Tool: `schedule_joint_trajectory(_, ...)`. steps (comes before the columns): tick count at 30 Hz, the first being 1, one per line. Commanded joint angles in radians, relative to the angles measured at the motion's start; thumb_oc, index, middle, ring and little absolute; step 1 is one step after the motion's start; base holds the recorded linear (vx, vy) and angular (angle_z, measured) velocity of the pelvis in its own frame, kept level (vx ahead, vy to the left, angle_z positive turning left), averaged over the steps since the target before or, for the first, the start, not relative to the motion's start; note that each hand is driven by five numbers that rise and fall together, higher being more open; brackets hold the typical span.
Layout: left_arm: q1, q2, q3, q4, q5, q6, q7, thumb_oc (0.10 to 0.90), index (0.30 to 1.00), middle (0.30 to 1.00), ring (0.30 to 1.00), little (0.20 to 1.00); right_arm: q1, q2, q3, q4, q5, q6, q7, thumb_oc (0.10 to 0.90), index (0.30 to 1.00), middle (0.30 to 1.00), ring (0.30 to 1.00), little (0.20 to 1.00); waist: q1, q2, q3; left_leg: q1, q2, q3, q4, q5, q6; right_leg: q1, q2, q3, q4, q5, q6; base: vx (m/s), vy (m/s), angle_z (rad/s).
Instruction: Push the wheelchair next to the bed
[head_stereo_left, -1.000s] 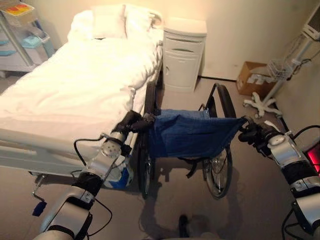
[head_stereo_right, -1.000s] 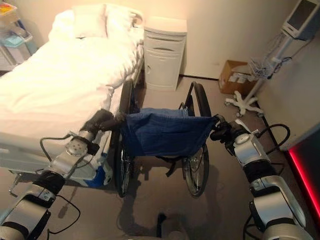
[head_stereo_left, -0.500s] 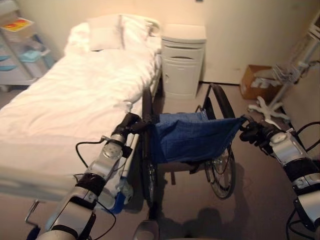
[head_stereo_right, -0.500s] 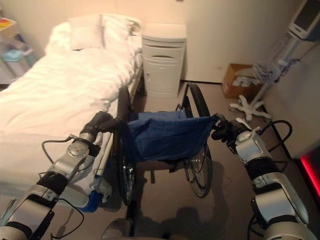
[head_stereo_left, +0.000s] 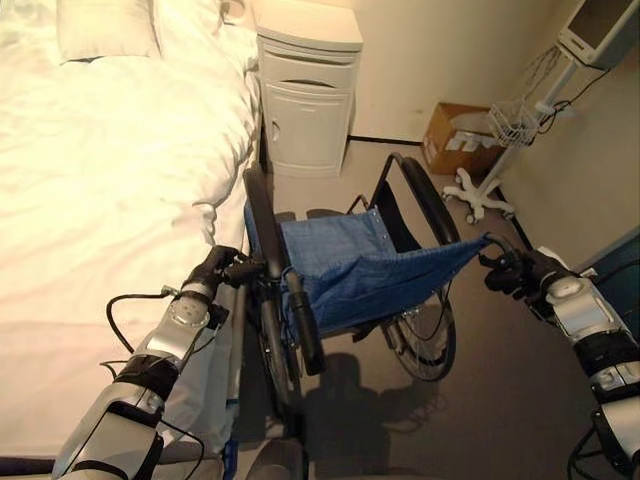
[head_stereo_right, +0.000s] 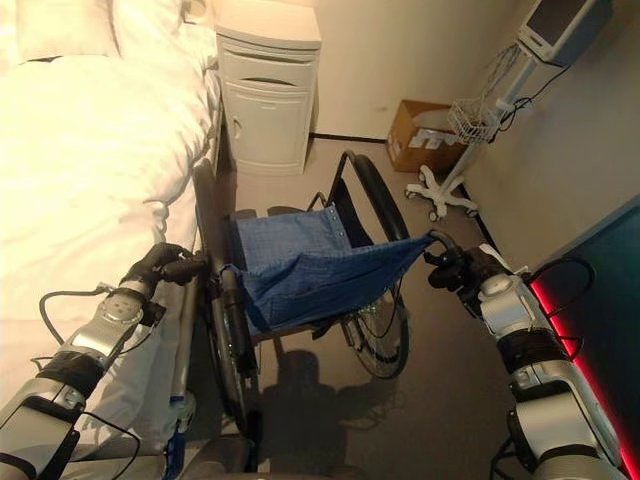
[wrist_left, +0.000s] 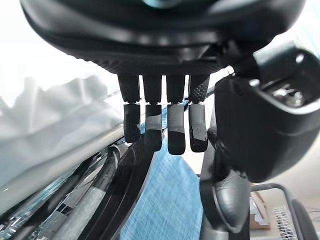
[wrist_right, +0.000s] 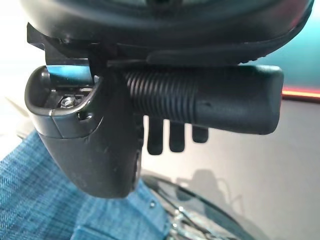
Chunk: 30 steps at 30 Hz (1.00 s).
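The wheelchair (head_stereo_left: 350, 265) has a black frame and blue cloth seat and back. It stands close along the right side of the white bed (head_stereo_left: 100, 180), its left wheel by the bed's edge. My left hand (head_stereo_left: 213, 268) is off the left push handle (head_stereo_left: 243, 268), beside the mattress. My right hand (head_stereo_left: 520, 272) is curled round the right push handle; its ribbed black grip (wrist_right: 200, 102) lies across the palm with the fingers (wrist_right: 170, 140) wrapped behind it. In the left wrist view the fingers (wrist_left: 165, 125) hang over the blue cloth (wrist_left: 165, 205).
A white bedside cabinet (head_stereo_left: 305, 95) stands against the wall ahead of the wheelchair. A cardboard box (head_stereo_left: 455, 135) and a wheeled stand (head_stereo_left: 475, 190) with a wire basket and monitor are at the far right. A wall with a red-lit strip (head_stereo_right: 560, 300) runs along the right.
The camera has moved forward and tipped down. The wheelchair has rolled forward along the bed toward the cabinet, and my right hand has kept hold of its handle.
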<state>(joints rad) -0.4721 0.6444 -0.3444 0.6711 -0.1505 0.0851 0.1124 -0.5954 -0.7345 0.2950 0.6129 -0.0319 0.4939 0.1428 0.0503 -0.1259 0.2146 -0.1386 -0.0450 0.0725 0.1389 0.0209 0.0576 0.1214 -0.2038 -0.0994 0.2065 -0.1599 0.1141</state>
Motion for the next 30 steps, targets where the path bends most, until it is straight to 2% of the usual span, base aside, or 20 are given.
schedule_joint_trajectory(1,-0.048,-0.037,0.030,-0.076,0.041,-0.081,0.042,0.400,0.300,0.300,0.300,0.300,0.033,0.179,0.144,0.018,0.066,-0.106,0.056,0.400,0.300,0.300,0.300,0.300,0.094,0.073,-0.029,-0.059,0.000,-0.011,0.051,-0.036,-0.014,0.049,-0.035,0.008,0.179,0.333,0.053,0.22,0.153,-0.10)
schedule_joint_trajectory(4,-0.030,-0.049,0.016,-0.075,0.049,-0.104,0.045,0.400,0.300,0.300,0.300,0.300,0.061,0.170,0.139,0.013,0.070,-0.122,0.047,0.400,0.300,0.300,0.300,0.300,0.080,0.077,-0.041,-0.029,-0.013,-0.022,0.050,-0.057,0.005,-0.006,0.004,0.026,0.267,0.333,0.047,0.28,0.119,0.06)
schedule_joint_trajectory(6,-0.011,-0.059,0.005,-0.079,0.057,-0.116,0.045,0.400,0.300,0.300,0.300,0.300,0.088,0.162,0.132,-0.009,0.061,-0.123,0.045,0.400,0.300,0.300,0.300,0.300,0.043,0.072,-0.038,0.015,-0.031,-0.045,0.050,-0.074,0.015,-0.088,0.061,0.046,0.224,0.289,0.032,0.40,0.063,0.41)
schedule_joint_trajectory(7,-0.011,-0.059,0.005,-0.079,0.057,-0.116,0.045,0.400,0.300,0.300,0.300,0.300,0.088,0.161,0.132,-0.009,0.061,-0.123,0.045,0.400,0.300,0.300,0.300,0.300,0.043,0.073,-0.040,0.013,-0.030,-0.045,0.049,-0.072,0.014,-0.089,0.062,0.045,0.223,0.291,0.032,0.32,0.003,0.51)
schedule_joint_trajectory(8,-0.003,-0.060,0.005,-0.085,0.052,-0.115,0.048,0.400,0.300,0.300,0.300,0.300,0.094,0.157,0.134,-0.029,0.060,-0.113,0.040,0.400,0.300,0.300,0.300,0.300,0.024,0.077,-0.035,0.045,-0.030,-0.054,0.043,-0.081,0.010,-0.154,0.068,0.043,0.182,0.286,0.024,0.35,-0.065,0.36)
schedule_joint_trajectory(9,0.000,-0.054,0.011,-0.097,0.051,-0.114,0.050,0.400,0.300,0.300,0.300,0.300,0.085,0.147,0.141,-0.068,0.071,-0.085,0.040,0.400,0.300,0.300,0.300,0.300,-0.016,0.073,-0.005,0.105,-0.041,-0.077,0.038,-0.125,0.011,-0.300,0.066,0.047,0.113,0.296,0.022,0.52,-0.134,0.11)
schedule_joint_trajectory(10,-0.004,-0.048,0.013,-0.103,0.041,-0.118,0.049,0.400,0.300,0.300,0.300,0.300,0.080,0.135,0.144,-0.087,0.080,-0.078,0.036,0.400,0.300,0.300,0.300,0.300,-0.041,0.060,0.015,0.140,-0.058,-0.094,0.045,-0.166,0.015,-0.371,0.050,0.040,0.037,0.322,0.027,0.43,-0.148,-0.20)
schedule_joint_trajectory(11,-0.005,-0.047,0.013,-0.104,0.037,-0.119,0.050,0.400,0.300,0.300,0.300,0.300,0.078,0.131,0.144,-0.092,0.081,-0.077,0.037,0.400,0.300,0.300,0.300,0.300,-0.049,0.060,0.023,0.152,-0.058,-0.102,0.051,-0.181,0.016,-0.378,0.047,0.033,0.020,0.326,0.028,0.49,-0.191,-0.19)
schedule_joint_trajectory(12,-0.016,-0.047,0.017,-0.104,0.033,-0.127,0.040,0.400,0.300,0.300,0.300,0.300,0.063,0.115,0.138,-0.113,0.087,-0.048,0.047,0.400,0.300,0.300,0.300,0.300,-0.067,0.055,0.037,0.185,-0.065,-0.129,0.050,-0.204,0.012,-0.394,0.046,0.035,-0.114,0.316,0.030,0.43,-0.153,0.21)
schedule_joint_trajectory(13,-0.024,-0.049,0.020,-0.101,0.036,-0.129,0.034,0.400,0.300,0.300,0.300,0.300,0.046,0.107,0.142,-0.116,0.094,-0.037,0.049,0.400,0.300,0.300,0.300,0.300,-0.074,0.056,0.040,0.201,-0.062,-0.141,0.043,-0.209,0.007,-0.394,0.055,0.042,-0.154,0.315,0.031,0.44,-0.180,0.46)
schedule_joint_trajectory(18,-0.051,-0.053,0.019,-0.090,0.023,-0.121,0.022,0.400,0.300,0.300,0.300,0.300,-0.015,0.109,0.159,-0.091,0.119,-0.009,0.043,0.400,0.300,0.300,0.300,0.300,-0.064,0.043,0.024,0.173,-0.034,-0.138,0.099,-0.238,-0.014,-0.327,0.054,0.060,-0.074,0.278,0.029,0.32,-0.210,0.86)
schedule_joint_trajectory(21,-0.044,-0.057,0.014,-0.093,0.032,-0.106,0.022,0.400,0.300,0.300,0.300,0.300,-0.002,0.111,0.156,-0.094,0.116,0.000,0.045,0.400,0.300,0.300,0.300,0.300,-0.069,0.043,0.017,0.211,0.012,-0.136,0.101,-0.235,-0.044,-0.300,0.053,0.045,-0.060,0.261,0.022,0.32,-0.117,0.53)
schedule_joint_trajectory(24,-0.045,-0.063,0.018,-0.091,0.036,-0.100,0.033,0.400,0.300,0.300,0.300,0.300,0.003,0.107,0.148,-0.104,0.128,0.002,0.040,0.400,0.300,0.300,0.300,0.300,-0.077,0.047,0.004,0.265,0.055,-0.117,0.071,-0.202,-0.071,-0.272,0.062,0.000,-0.076,0.247,0.006,0.31,-0.130,0.16)
schedule_joint_trajectory(29,-0.057,-0.080,0.008,-0.074,0.029,-0.111,0.050,0.400,0.300,0.300,0.300,0.300,-0.019,0.102,0.162,-0.100,0.117,0.001,0.042,0.400,0.300,0.300,0.300,0.300,-0.085,0.060,0.000,0.270,0.079,-0.107,0.069,-0.154,-0.089,-0.241,0.079,-0.024,-0.078,0.219,-0.016,0.16,-0.054,0.18)
schedule_joint_trajectory(30,-0.059,-0.085,0.007,-0.071,0.020,-0.118,0.052,0.400,0.300,0.300,0.300,0.300,-0.028,0.103,0.171,-0.100,0.111,-0.001,0.036,0.400,0.300,0.300,0.300,0.300,-0.089,0.069,0.001,0.272,0.087,-0.115,0.076,-0.135,-0.095,-0.235,0.089,-0.021,-0.061,0.196,-0.028,0.19,-0.044,0.06)
